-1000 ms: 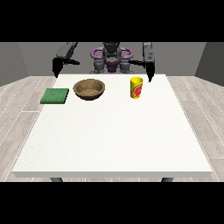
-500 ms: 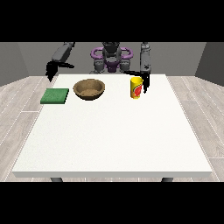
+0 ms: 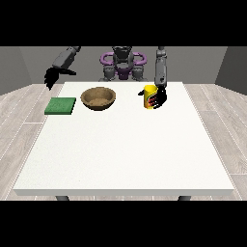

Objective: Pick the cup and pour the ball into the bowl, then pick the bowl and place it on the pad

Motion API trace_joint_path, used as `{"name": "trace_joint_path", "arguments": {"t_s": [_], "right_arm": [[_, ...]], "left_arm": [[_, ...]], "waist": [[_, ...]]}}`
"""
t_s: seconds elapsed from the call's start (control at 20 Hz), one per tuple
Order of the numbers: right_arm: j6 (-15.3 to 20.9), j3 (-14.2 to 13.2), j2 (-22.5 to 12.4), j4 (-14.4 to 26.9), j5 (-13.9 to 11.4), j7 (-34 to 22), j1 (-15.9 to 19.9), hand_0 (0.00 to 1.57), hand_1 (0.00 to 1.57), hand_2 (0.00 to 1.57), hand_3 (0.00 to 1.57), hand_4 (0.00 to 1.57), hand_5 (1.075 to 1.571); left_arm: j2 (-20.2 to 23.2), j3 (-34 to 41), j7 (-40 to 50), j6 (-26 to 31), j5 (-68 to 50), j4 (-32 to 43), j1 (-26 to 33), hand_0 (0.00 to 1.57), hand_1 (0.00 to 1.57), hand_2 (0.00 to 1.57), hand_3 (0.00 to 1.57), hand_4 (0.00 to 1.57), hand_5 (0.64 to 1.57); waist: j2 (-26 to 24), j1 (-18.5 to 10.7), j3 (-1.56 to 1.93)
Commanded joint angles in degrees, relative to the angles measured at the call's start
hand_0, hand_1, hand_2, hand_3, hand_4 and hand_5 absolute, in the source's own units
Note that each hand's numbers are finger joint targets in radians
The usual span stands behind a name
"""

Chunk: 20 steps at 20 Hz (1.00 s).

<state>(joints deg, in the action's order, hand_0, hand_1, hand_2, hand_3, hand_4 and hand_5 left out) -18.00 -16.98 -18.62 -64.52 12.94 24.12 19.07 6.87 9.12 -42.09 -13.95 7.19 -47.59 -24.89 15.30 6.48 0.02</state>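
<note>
white table point(image 3: 125, 149); green pad point(image 3: 60, 105), bowl point(image 3: 98, 98), cup point(image 3: 150, 97)

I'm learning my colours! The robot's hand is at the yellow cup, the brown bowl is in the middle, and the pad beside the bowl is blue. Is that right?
Nearly. The front view shows the pad is green, not blue. The hand at the view's right is at the yellow cup, and the brown bowl sits between cup and pad.

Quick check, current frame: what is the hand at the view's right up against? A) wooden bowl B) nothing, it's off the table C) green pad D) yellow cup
D: the hand at the view's right sits against the yellow cup, its fingers round the cup's side, while the bowl and the green pad lie further left, untouched.
</note>
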Motion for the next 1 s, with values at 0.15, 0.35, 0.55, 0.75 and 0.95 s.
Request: {"name": "trace_joint_path", "arguments": {"t_s": [0.15, 0.35, 0.55, 0.75, 0.95], "right_arm": [[-2.56, -1.49, -2.58, -0.67, 2.38, -0.62, 2.15, 0.00, 0.00, 0.00, 0.00, 0.00, 1.557], [-6.65, -4.44, -7.54, 4.25, 3.97, -0.70, 1.18, 0.00, 0.00, 0.00, 0.00, 0.00, 1.555], [-4.34, -4.02, -7.34, 11.10, 1.28, -2.26, -0.57, 0.00, 0.00, 0.00, 0.00, 0.00, 1.556], [-3.08, -5.40, -7.15, 16.91, 0.18, 1.16, -2.47, 0.00, 0.00, 0.00, 0.00, 0.00, 1.560], [-3.40, -6.64, -8.85, 20.67, 0.14, 0.95, -4.51, 0.00, 0.00, 0.00, 0.00, 0.00, 1.560]], "left_arm": [[-2.39, 0.69, -3.14, -14.93, 5.77, 6.78, -3.10, 1.33, 1.33, 1.57, 1.57, 0.86, 1.509], [-1.66, -0.63, -2.03, -16.29, 7.54, 6.46, -3.06, 1.35, 1.35, 1.57, 1.57, 0.90, 1.507], [-3.29, -9.08, 11.74, -19.11, 16.42, 3.17, -3.10, 1.35, 1.35, 1.57, 1.57, 0.99, 1.532], [-2.00, -14.69, 20.79, -16.54, 22.78, -0.03, -5.57, 1.38, 1.38, 1.57, 1.57, 1.03, 1.536], [-3.04, -21.06, 31.47, -17.76, 32.44, -0.03, -7.02, 1.38, 1.38, 1.57, 1.57, 1.14, 1.567]], "waist": [[3.28, 4.15, -0.06], [0.05, 2.23, -0.01], [-10.76, -1.62, 0.09], [-14.93, -6.68, 0.10], [-19.51, -9.29, 0.14]]}}
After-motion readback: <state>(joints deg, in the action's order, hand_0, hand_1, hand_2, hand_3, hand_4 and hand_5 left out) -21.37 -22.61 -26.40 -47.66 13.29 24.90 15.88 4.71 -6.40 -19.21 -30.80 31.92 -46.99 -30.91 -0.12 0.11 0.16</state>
